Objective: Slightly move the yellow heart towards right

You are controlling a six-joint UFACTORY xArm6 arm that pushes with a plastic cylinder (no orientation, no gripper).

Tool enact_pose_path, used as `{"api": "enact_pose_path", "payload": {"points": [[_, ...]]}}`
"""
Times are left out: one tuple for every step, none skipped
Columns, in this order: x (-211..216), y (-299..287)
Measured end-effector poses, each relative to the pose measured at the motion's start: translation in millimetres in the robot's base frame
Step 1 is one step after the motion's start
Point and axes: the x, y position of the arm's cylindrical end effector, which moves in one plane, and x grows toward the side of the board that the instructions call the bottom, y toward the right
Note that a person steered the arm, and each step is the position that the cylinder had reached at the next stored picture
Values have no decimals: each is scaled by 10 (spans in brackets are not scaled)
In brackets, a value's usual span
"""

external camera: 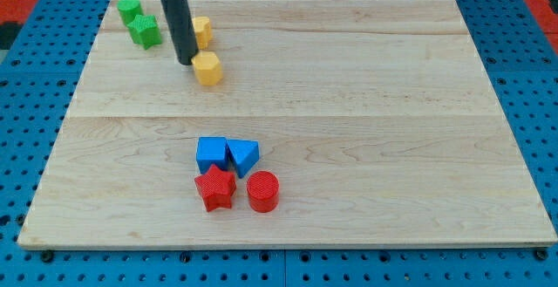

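Note:
Two yellow blocks sit near the view's top left. One yellow block (202,31), which may be the heart, is partly hidden behind my rod. The other yellow block (208,68), more like a hexagon, lies just below it. My tip (187,63) rests on the board just left of the lower yellow block, touching it or nearly so, and below and left of the upper one.
A green block (129,9) and a green star-like block (144,31) sit left of the rod near the board's top-left corner. A blue cube (212,154), blue triangle (243,156), red star (215,188) and red cylinder (262,191) cluster at lower centre.

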Motion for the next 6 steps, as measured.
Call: {"api": "enact_pose_path", "payload": {"points": [[-214,-578],[-523,-632],[-826,-405],[-805,238],[-596,540],[-928,570]]}}
